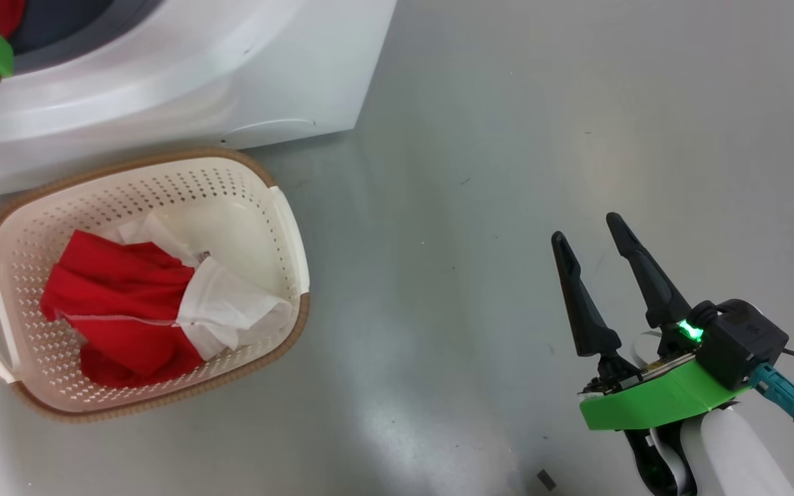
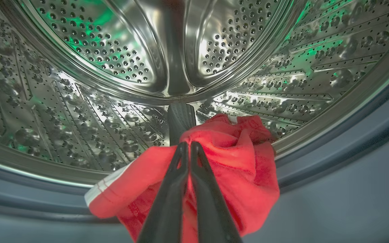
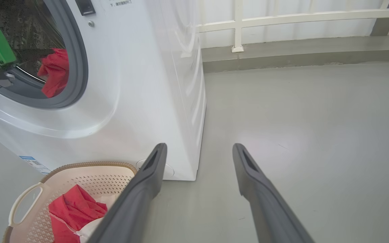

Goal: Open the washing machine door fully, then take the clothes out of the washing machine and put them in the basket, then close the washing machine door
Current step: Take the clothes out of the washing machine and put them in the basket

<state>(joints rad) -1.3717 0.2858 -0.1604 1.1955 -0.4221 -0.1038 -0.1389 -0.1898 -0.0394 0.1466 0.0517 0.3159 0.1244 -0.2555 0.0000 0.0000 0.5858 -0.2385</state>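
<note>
My left gripper (image 2: 187, 145) is shut on a red garment (image 2: 235, 168) at the mouth of the washing machine's steel drum (image 2: 120, 60). From the right wrist view that same red garment (image 3: 55, 72) hangs at the grey rubber ring (image 3: 79, 67) of the washing machine (image 3: 140, 84). More red and white clothes (image 1: 135, 303) lie in the cream basket (image 1: 283, 227) on the floor in front of the machine (image 1: 183, 76). My right gripper (image 1: 586, 227) hangs open over bare floor to the right, holding nothing. The washing machine door is out of view.
Grey floor (image 1: 542, 117) stretches to the right of the machine and basket. A white railing (image 3: 282, 18) and a low kerb run along the far wall. A small dark scrap (image 1: 546, 479) lies on the floor near my right arm.
</note>
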